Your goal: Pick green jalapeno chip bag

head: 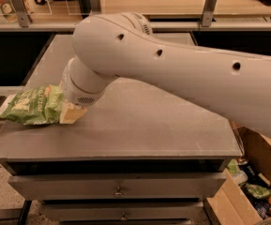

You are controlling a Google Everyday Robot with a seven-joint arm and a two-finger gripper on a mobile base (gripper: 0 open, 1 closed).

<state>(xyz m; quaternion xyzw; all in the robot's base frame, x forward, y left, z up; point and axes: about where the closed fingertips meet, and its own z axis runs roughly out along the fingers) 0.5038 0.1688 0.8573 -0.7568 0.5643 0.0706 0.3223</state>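
The green jalapeno chip bag (32, 106), crinkled green foil with white ends, lies at the left edge of the grey table (149, 125), its left end hanging over the side. My gripper (80, 99) is at the end of the big white arm, low over the table at the bag's right end. The wrist hides most of the gripper. The gripper's pale yellow finger (72, 114) pokes out from under the wrist and touches the bag's right end.
The white arm (182, 74) crosses the table from the right. Drawers (118, 186) sit under the tabletop. An open cardboard box (254, 186) with several packets stands on the floor at the right. A counter with railing posts (210, 6) runs behind.
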